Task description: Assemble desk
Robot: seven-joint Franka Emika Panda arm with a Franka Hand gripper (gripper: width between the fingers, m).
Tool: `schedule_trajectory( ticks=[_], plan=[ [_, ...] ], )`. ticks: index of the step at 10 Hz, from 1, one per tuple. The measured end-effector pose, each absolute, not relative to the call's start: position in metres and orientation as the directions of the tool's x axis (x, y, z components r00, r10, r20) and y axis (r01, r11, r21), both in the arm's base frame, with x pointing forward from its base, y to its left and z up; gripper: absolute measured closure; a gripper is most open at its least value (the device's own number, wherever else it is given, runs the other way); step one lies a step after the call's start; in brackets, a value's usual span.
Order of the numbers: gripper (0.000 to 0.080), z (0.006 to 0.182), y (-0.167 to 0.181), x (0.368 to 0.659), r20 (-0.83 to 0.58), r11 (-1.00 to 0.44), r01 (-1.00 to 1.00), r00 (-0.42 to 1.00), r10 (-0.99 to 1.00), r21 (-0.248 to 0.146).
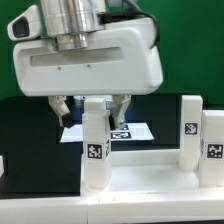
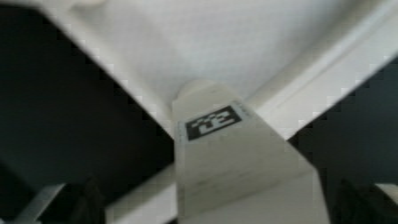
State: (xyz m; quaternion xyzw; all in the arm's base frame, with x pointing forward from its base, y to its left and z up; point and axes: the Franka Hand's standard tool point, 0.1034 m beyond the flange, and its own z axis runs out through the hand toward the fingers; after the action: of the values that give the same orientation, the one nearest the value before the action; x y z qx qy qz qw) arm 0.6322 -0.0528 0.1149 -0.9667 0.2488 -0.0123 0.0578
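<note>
One white desk leg (image 1: 95, 145) stands upright on the white tabletop panel (image 1: 150, 178), near the panel's end at the exterior view's left, with a black-and-white tag on its side. My gripper (image 1: 92, 108) hangs over it, open. One dark finger (image 1: 62, 108) is on each side of the leg's top, with a gap to the leg. In the wrist view the leg (image 2: 240, 165) rises between the fingers (image 2: 39, 205), tag facing the camera. The tabletop (image 2: 196, 40) lies beyond it, and my gripper (image 2: 199, 208) holds nothing.
Two more white tagged legs (image 1: 190, 130) (image 1: 213, 148) stand upright at the exterior view's right, on or behind the panel. The marker board (image 1: 135, 130) lies flat on the black table behind the gripper. A green wall closes the back.
</note>
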Motion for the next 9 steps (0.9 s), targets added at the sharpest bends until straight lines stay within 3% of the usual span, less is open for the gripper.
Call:
schedule_trajectory(
  ticks=[1,3,4,5,6,8,9],
  plan=[
    [0.0151,0.1146,-0.0535,0.632,-0.012,-0.841,-0.528,0.848,-0.531,-0.119],
    [0.0407,0.1144,-0.0537,0.6319,-0.013,-0.836,-0.535,0.843,-0.537,-0.119],
    [0.0407,0.1145,-0.0538,0.632,-0.023,-0.791,-0.601,0.798,-0.603,-0.118],
    [0.0515,0.1144,-0.0537,0.632,-0.031,-0.747,-0.655,0.754,-0.656,-0.116],
    [0.0515,0.1144,-0.0539,0.6319,-0.036,-0.718,-0.686,0.726,-0.687,-0.115],
    [0.0515,0.1146,-0.0527,0.6311,-0.081,-0.414,-0.906,0.421,-0.903,-0.09],
    [0.0515,0.1152,-0.0518,0.6323,-0.117,-0.182,-0.98,0.191,-0.975,-0.083]
  ],
)
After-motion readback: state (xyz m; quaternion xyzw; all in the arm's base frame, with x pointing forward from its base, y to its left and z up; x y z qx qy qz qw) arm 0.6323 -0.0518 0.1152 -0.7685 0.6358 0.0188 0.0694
